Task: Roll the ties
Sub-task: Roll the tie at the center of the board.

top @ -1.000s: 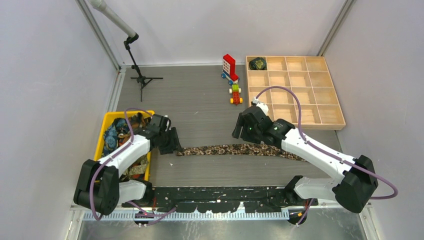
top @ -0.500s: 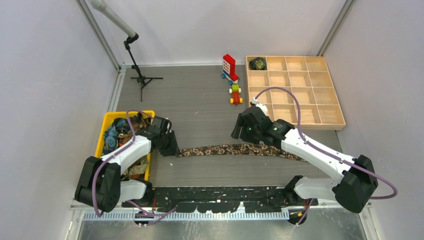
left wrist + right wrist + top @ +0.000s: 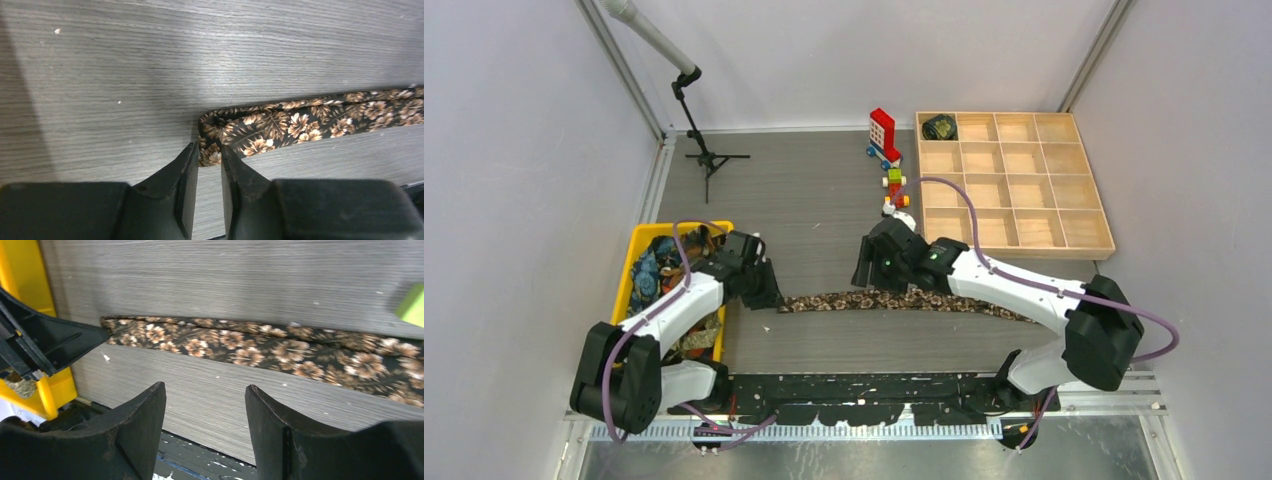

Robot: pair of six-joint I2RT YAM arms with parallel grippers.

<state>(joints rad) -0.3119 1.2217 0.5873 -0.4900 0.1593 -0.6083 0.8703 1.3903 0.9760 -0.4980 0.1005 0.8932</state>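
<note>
A brown floral tie (image 3: 904,298) lies flat across the table near the front edge. Its left end is folded over (image 3: 212,125). My left gripper (image 3: 769,297) sits at that end, and in the left wrist view it (image 3: 209,152) is slightly open at the tie's corner. My right gripper (image 3: 869,278) hovers open over the left half of the tie. In the right wrist view it (image 3: 205,390) is empty, with the tie (image 3: 240,342) beyond its fingertips. One dark rolled tie (image 3: 940,127) sits in the wooden tray's far left cell. More ties (image 3: 656,268) fill the yellow bin.
The yellow bin (image 3: 636,240) stands at the left, close to my left arm. The wooden compartment tray (image 3: 1014,245) is at the back right. Toy bricks (image 3: 883,135) and a small toy (image 3: 895,188) stand left of it. A microphone stand (image 3: 706,158) is at the back left. A green block (image 3: 412,305) shows at the right wrist view's edge.
My right gripper has moved left along the tie, from above its middle to above its left half. My left gripper stays at the tie's left end.
</note>
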